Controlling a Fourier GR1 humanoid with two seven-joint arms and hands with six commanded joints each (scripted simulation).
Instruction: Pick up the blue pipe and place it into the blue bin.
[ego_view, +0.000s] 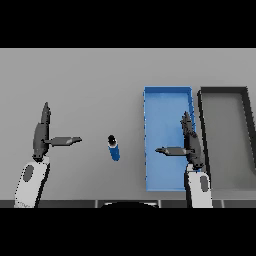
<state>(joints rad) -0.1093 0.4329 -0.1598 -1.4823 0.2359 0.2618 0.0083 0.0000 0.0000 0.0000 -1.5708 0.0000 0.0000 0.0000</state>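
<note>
Standing on the table (75, 75) between the two hands, the pipe (114, 148) is a short blue cylinder with a dark cap at its twelve o'clock end, untouched and apart from the bin (167, 92), which sits at its three o'clock. Its look suggests something light, rigid and smooth, likely to tip or slip if nudged sideways, so a grasp across the middle of the blue barrel, thumb against fingers, seems safest. The left hand (42, 134) waits at the pipe's nine o'clock, fingers straight, thumb out, holding nothing. The right hand (190, 142) hovers over the bin, likewise spread and empty. A dark tray (222, 91) lies beyond the bin.
</note>
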